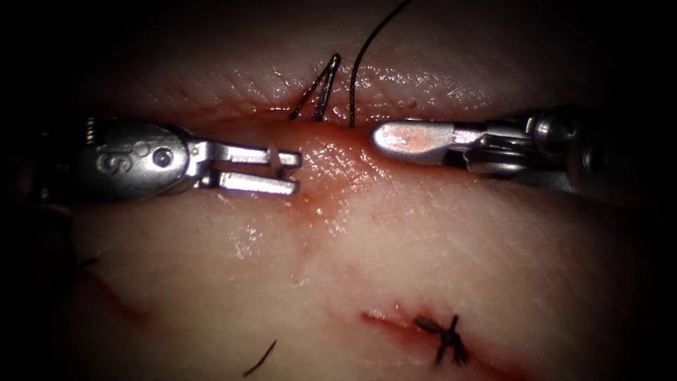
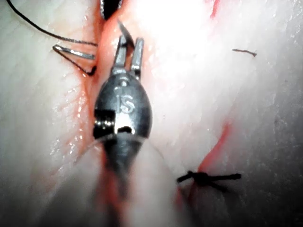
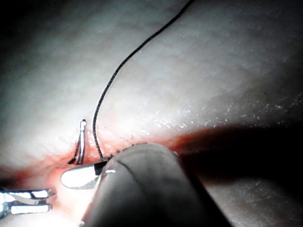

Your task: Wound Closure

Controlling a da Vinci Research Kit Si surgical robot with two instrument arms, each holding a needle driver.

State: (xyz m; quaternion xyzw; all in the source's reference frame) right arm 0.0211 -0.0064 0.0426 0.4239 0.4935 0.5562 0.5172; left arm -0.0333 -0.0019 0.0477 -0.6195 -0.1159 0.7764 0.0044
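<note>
The left arm's hand (image 1: 296,173) clenches the curved steel needle (image 1: 326,86) near its tip; its tail stands from the pale tissue (image 1: 423,268) at twelve o'clock; the right arm's hand (image 1: 381,136) lies closed beside black thread (image 1: 360,63); any pull should probably follow the curve.

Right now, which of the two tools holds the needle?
The left tool: its jaws grip the needle near its tip, with its middle in the tissue. The right tool lies shut beside the thread.
</note>
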